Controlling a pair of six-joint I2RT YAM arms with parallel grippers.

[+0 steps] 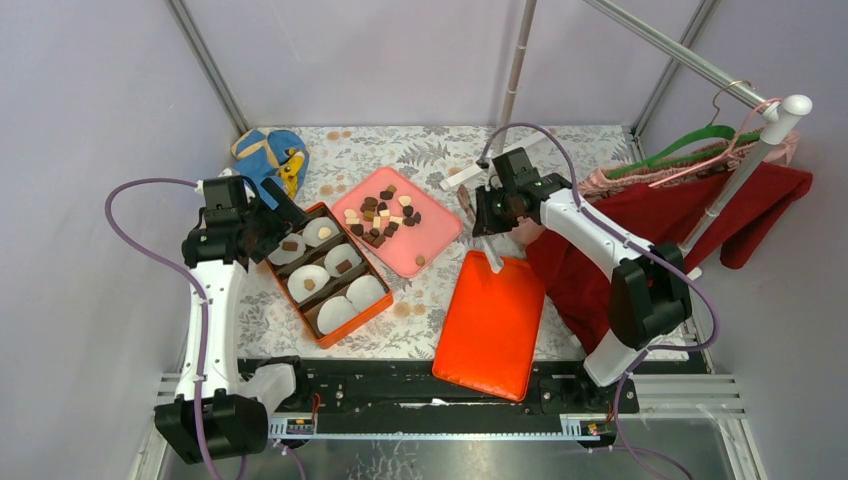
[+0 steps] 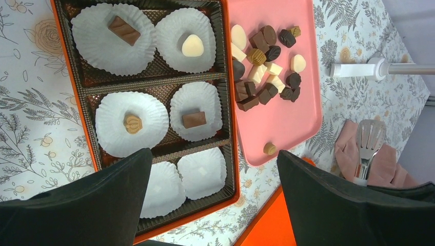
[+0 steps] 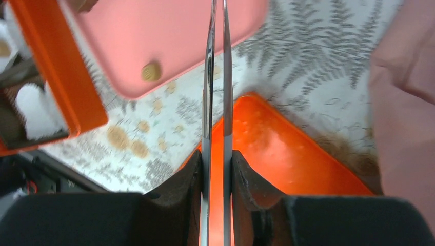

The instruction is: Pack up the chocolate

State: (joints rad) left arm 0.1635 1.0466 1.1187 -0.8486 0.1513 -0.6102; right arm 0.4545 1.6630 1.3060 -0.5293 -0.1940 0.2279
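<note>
Mid-packing: the right gripper pinched tongs, blades nearly together. The left gripper hung spread over the box. Chocolate lay heaped on the tray, upper centre; next, the tongs likely needed aiming there.

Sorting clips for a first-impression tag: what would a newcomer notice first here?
A pile of mixed chocolate sits on the pink tray mid-table, beside an orange box at left with pieces in several paper liners. The right tool holds metal tongs by an orange lid.

Lab test booth: plain grey walls, aluminium frame poles.
</note>
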